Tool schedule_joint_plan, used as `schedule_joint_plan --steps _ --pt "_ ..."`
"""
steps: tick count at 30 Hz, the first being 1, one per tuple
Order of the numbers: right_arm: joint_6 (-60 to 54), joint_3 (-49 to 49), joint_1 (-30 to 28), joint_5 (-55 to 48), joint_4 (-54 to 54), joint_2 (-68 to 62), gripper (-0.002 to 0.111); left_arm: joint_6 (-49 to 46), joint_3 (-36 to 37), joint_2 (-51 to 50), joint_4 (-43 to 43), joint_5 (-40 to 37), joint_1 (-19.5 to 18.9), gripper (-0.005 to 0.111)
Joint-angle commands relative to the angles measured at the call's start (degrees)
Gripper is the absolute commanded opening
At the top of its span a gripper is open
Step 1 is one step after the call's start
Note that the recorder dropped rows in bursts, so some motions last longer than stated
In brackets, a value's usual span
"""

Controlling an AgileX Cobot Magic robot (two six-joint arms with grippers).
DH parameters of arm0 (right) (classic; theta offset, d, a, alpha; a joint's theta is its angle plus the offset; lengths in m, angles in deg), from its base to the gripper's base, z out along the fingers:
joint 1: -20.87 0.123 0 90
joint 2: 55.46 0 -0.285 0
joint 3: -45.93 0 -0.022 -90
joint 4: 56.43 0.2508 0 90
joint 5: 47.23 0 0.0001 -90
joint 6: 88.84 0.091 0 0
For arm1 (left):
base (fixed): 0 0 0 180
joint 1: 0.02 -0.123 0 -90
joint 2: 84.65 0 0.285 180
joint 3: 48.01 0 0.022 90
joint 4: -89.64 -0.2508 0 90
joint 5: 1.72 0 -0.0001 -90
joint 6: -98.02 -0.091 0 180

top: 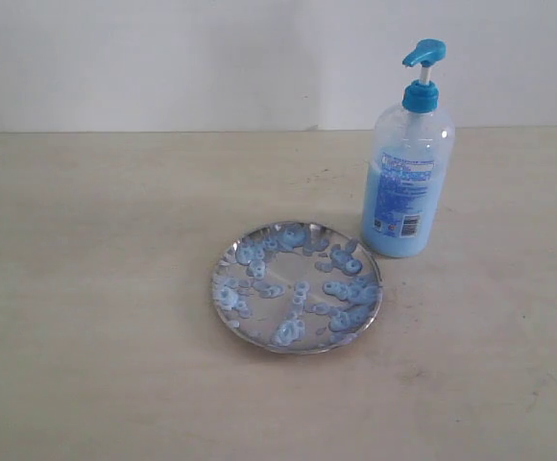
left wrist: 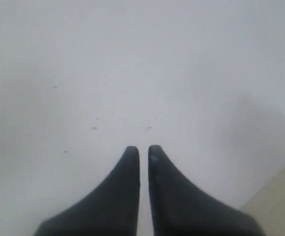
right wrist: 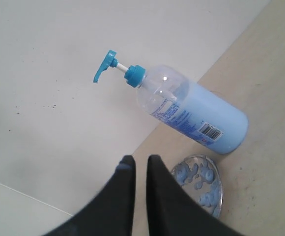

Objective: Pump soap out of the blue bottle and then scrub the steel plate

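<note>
Blue bottle (top: pixel 406 182) upright at upper right, just beside centred steel plate (top: pixel 259 338), nozzle plateward; we judge so soap (top: pixel 288 331) lands there. Left claw (left wrist: pixel 143 148) and right claw (right wrist: pixel 141 158) pinched closed, empty.

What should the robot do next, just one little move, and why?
Probably bring the right gripper over to the pump head of the blue bottle. The bottle stands upright beside the steel plate, untouched, and neither arm shows in the exterior view; the right wrist camera faces the bottle.
</note>
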Motion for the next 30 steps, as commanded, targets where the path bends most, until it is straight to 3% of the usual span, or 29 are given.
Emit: schedule_joint_plan --steps 1,4,7,13,16,18,21,23,26,30 --pt "-0.1 0.0 -0.1 0.2 -0.1 -0.1 0.004 9.2 0.5 8.3 0.2 -17.4 -15.2 0.004" --pt "-0.1 0.0 -0.1 0.2 -0.1 -0.1 0.004 18.5 0.5 12.8 2.0 -28.8 -23.1 0.004" --pt "-0.1 0.0 -0.1 0.2 -0.1 -0.1 0.004 18.7 0.5 15.3 6.9 -31.7 -26.8 0.004" --pt "-0.1 0.0 -0.1 0.2 -0.1 -0.1 0.004 14.5 0.0 16.0 21.3 -27.0 -27.6 0.004" --pt "-0.1 0.0 -0.1 0.2 -0.1 -0.1 0.004 8.5 -0.8 16.0 21.5 -25.9 -27.6 0.004" --pt "-0.1 0.0 -0.1 0.2 -0.1 -0.1 0.004 15.5 -0.8 16.0 12.8 -26.1 -27.9 0.004" --pt "-0.1 0.0 -0.1 0.2 -0.1 -0.1 0.004 50.1 1.0 16.0 -11.2 -31.1 -29.3 0.004" --pt "-0.1 0.0 -0.1 0.2 -0.1 -0.1 0.004 66.4 4.3 16.0 -23.0 -33.9 -30.1 0.004" --pt "-0.1 0.0 -0.1 0.2 -0.1 -0.1 0.004 72.1 10.9 17.1 -29.1 -31.2 -30.3 0.004" --pt "-0.1 0.0 -0.1 0.2 -0.1 -0.1 0.004 73.6 21.3 20.3 -29.2 -26.5 -30.1 0.004"
